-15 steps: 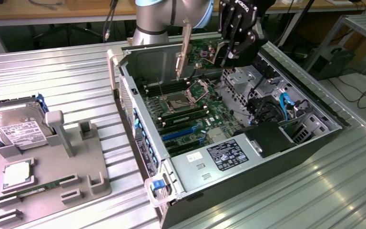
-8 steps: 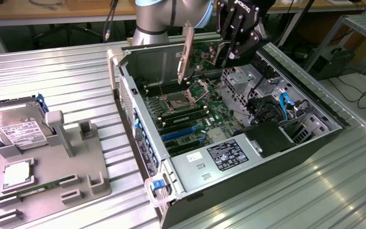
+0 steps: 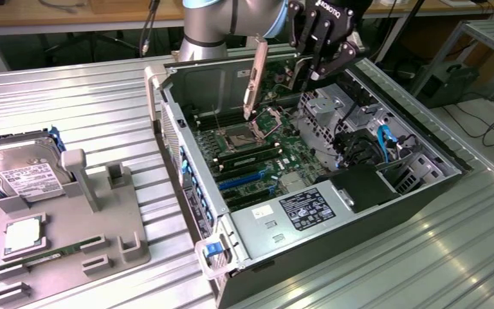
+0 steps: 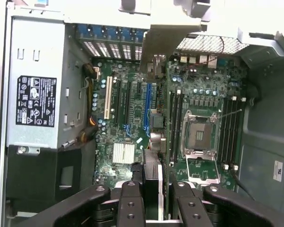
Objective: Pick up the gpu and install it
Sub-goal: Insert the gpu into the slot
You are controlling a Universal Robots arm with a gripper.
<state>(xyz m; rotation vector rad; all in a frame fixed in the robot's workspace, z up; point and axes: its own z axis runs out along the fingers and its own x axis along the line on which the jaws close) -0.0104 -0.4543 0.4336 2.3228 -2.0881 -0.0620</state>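
In the upper middle of the exterior view, the black two-fingered gripper (image 3: 314, 72) hangs over the open side of a black tower computer case (image 3: 419, 187) that lies flat on a ribbed metal table (image 3: 84, 109). Its fingers (image 4: 131, 203) are drawn in narrow and clamp the gpu (image 3: 254, 77), a long flat dark card with a pale silvery-beige bracket strip. The card is upright, with its lower end above the green motherboard (image 3: 256, 154) near the empty processor socket (image 3: 249, 136). The case walls rise on all sides, a grey drive cage (image 3: 333, 106) crowds the exterior view's right, and a silver labelled power supply (image 3: 303, 209) fills the near end. At lower left, well apart from the case, a grey moulded holder (image 3: 101, 244) carries a silver hard drive (image 3: 28, 177), a square processor chip (image 3: 24, 237) and a narrow green memory stick (image 3: 49, 255).
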